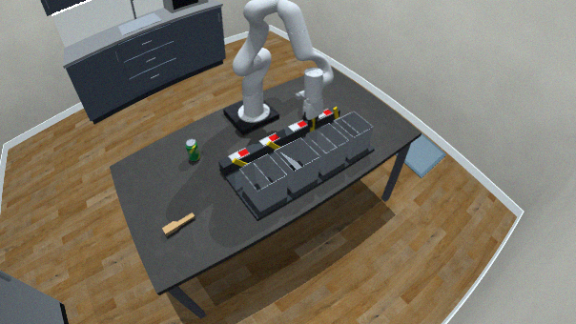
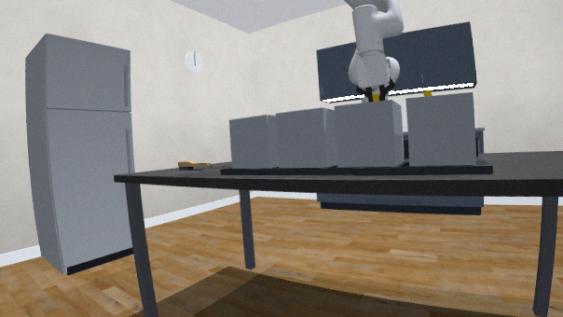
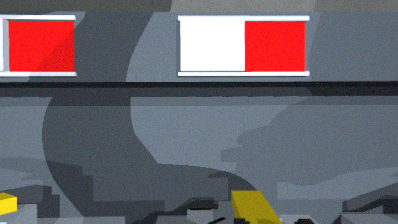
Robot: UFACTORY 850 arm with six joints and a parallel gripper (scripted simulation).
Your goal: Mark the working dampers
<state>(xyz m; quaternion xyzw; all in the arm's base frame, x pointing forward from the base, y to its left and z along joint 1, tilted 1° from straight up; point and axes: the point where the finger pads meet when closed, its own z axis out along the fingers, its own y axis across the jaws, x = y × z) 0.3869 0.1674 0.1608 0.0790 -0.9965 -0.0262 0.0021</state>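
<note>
Four grey box dampers stand in a row on a dark base (image 1: 305,157), each with a yellow handle and a status slider behind it. All four sliders (image 1: 239,153) (image 1: 268,139) (image 1: 298,125) (image 1: 326,113) show red with a white cover beside it. My gripper (image 1: 311,119) points down at the third damper from the left (image 1: 329,143) and hovers just above its yellow handle (image 1: 313,125). It also shows in the exterior view (image 2: 374,95). In the wrist view the handle (image 3: 252,207) sits at the bottom, below the third slider (image 3: 243,46). The second damper's blade (image 1: 291,159) stands tilted.
A green soda can (image 1: 192,150) stands left of the dampers. A wooden block (image 1: 178,224) lies near the table's front left. The arm's base (image 1: 251,114) sits behind the sliders. A fridge (image 2: 79,149) and dark cabinets (image 1: 143,57) stand off the table.
</note>
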